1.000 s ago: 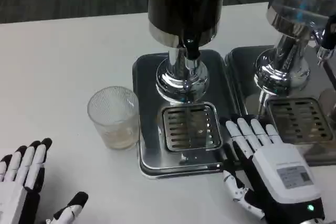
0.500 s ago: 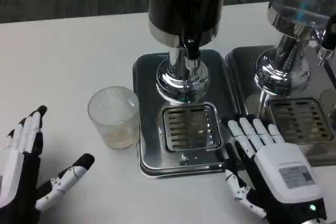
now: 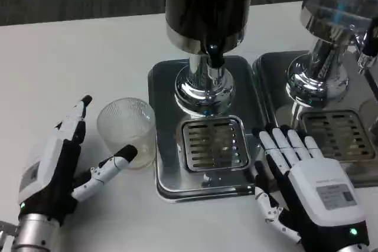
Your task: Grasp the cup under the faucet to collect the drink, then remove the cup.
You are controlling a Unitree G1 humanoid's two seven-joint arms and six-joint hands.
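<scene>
From the head view, the glass cup (image 3: 126, 131) is standing upright on the white desk (image 3: 71, 57), just beside the left edge of the steel drip tray (image 3: 163, 87) and not under the faucet (image 3: 216, 58) of the dark dispenser (image 3: 208, 4). It is not sitting on the slotted grate (image 3: 215, 143). The left hand (image 3: 59, 166) is hovering next to the cup on its left side, with the fingers (image 3: 75, 123) spread apart and holding nothing; the thumb tip is reaching close to the lower wall of the cup, but I cannot tell if it is touching. The right hand (image 3: 307, 184) is resting flat at the right front corner of the tray, its fingers stretched and apart, gripping nothing. A second dispenser (image 3: 331, 33) is standing on its own tray to the right.
</scene>
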